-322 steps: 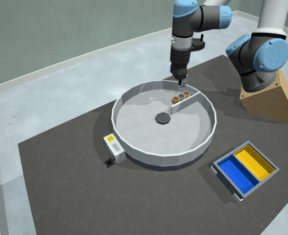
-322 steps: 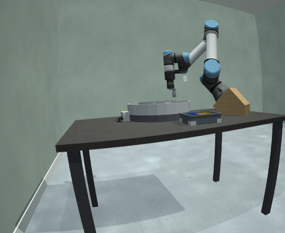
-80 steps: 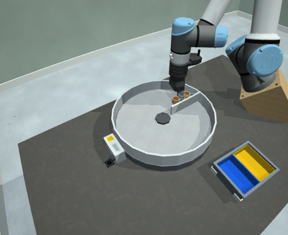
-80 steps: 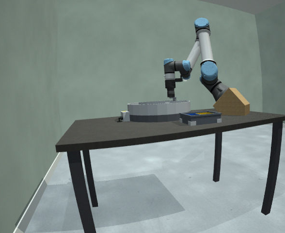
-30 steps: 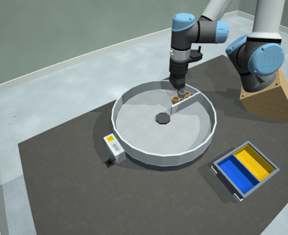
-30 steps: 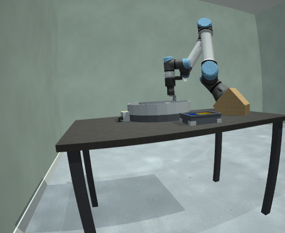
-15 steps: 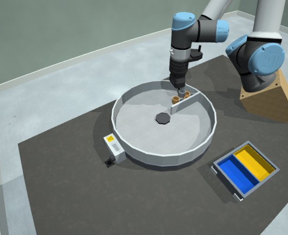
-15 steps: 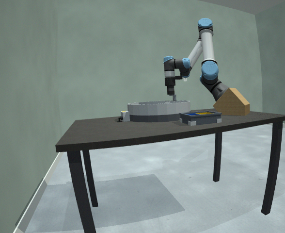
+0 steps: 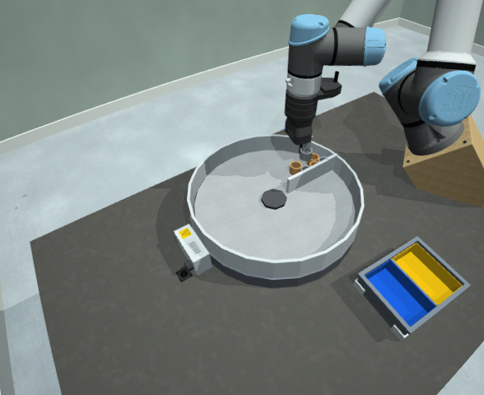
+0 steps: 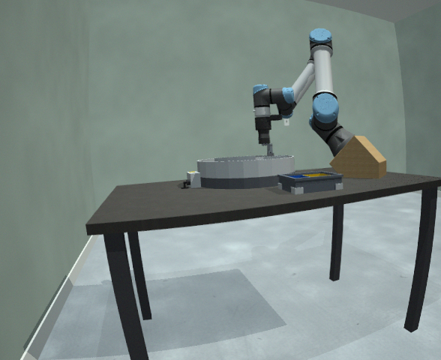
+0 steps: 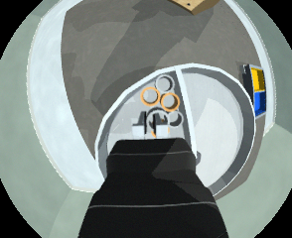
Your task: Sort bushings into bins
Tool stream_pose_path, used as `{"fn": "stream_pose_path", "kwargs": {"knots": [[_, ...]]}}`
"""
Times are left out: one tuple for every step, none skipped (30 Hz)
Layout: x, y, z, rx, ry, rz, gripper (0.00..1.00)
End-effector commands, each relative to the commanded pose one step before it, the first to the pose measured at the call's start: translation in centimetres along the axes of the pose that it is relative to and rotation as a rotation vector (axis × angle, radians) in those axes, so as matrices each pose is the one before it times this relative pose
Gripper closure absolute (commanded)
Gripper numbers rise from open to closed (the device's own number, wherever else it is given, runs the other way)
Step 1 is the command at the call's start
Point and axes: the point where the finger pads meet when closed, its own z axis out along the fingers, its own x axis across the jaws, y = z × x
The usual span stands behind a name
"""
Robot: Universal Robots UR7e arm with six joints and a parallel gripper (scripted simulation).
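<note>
Nearest the top camera sat the grey tray with its blue bin (image 9: 397,293) and yellow bin (image 9: 425,271) side by side, both showing bare floors. Beyond it lay the round grey turntable (image 9: 216,250) with a straight divider wall (image 9: 310,172). Behind that wall, two bronze bushings (image 9: 295,167) stood together (a third partly hidden). Above them the black two-finger gripper (image 9: 305,149) was closed on a grey steel bushing (image 9: 305,152) — raised clear of the turntable floor.

Three bronze bushings (image 9: 295,167), three steel bushings (image 9: 305,151)
</note>
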Motion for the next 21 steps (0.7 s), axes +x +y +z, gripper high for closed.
{"fn": "stream_pose_path", "kwargs": {"knots": [[-0.006,0.015,-1.5872,-0.00019,-0.00024,0.00049,1.0],[0.0,0.0,0.0,0.0,0.0,0.0,1.0],[0.0,0.0,0.0,0.0,0.0,0.0,1.0],[0.0,0.0,-0.4854,0.0,0.0,0.0,1.0],[0.0,0.0,-0.4854,0.0,0.0,0.0,1.0],[0.0,0.0,-0.4854,0.0,0.0,0.0,1.0],[0.0,0.0,-0.4854,0.0,0.0,0.0,1.0],[0.0,0.0,-0.4854,0.0,0.0,0.0,1.0],[0.0,0.0,0.0,0.0,0.0,0.0,1.0],[0.0,0.0,0.0,0.0,0.0,0.0,1.0],[0.0,0.0,0.0,0.0,0.0,0.0,1.0],[0.0,0.0,0.0,0.0,0.0,0.0,1.0],[0.0,0.0,0.0,0.0,0.0,0.0,1.0],[0.0,0.0,-0.4854,0.0,0.0,0.0,1.0],[0.0,0.0,-0.4854,0.0,0.0,0.0,1.0],[0.0,0.0,-0.4854,0.0,0.0,0.0,1.0],[0.0,0.0,-0.4854,0.0,0.0,0.0,1.0],[0.0,0.0,-0.4854,0.0,0.0,0.0,1.0],[0.0,0.0,0.0,0.0,0.0,0.0,1.0],[0.0,0.0,0.0,0.0,0.0,0.0,1.0],[0.0,0.0,0.0,0.0,0.0,0.0,1.0]]}}
